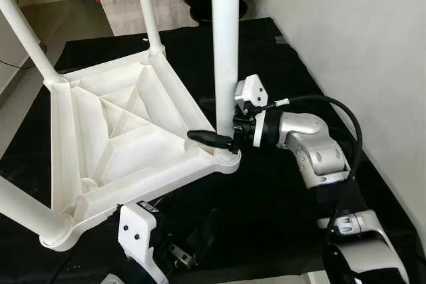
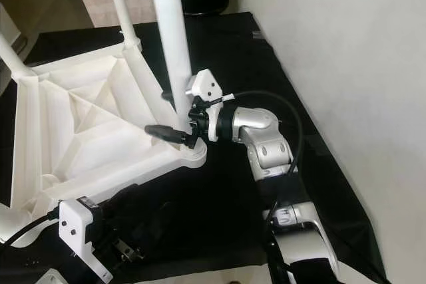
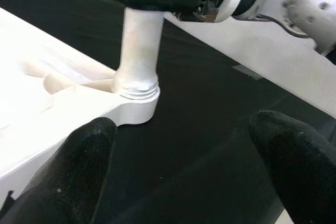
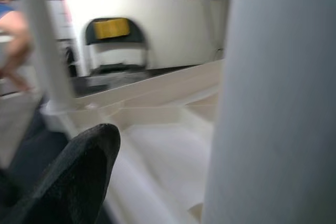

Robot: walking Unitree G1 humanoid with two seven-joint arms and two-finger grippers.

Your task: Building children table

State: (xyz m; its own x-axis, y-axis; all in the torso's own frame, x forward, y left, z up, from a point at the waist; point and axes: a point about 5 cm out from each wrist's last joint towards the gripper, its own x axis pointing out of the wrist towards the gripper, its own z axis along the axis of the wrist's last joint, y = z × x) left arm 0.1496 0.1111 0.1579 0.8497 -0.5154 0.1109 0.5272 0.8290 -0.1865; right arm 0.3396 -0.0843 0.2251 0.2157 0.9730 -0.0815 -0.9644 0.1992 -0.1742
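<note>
Black cloth (image 1: 279,217) is covering a table beside a pale wall (image 1: 373,44); on it a white plastic children's table top (image 1: 120,138) is lying upside down, ribbed underside facing up, with white legs rising from its corners. Right end effector (image 1: 223,139) is reaching in at the near right corner socket (image 1: 228,159), its black fingers (image 1: 210,138) closing around the base of the upright white leg (image 1: 225,44) just above the socket; the leg is standing seated in that socket. Another leg (image 1: 148,8) is rising from the corner beyond the right end effector, and two more, one (image 1: 26,41) and another (image 1: 23,207), are standing at the left side of the top. Left end effector (image 3: 184,166) is hovering low just beside the same socket, its two black fingertips (image 3: 79,166) spread wide and gripping nothing; its white wrist housing (image 1: 136,231) is sitting below the table top's near edge.
</note>
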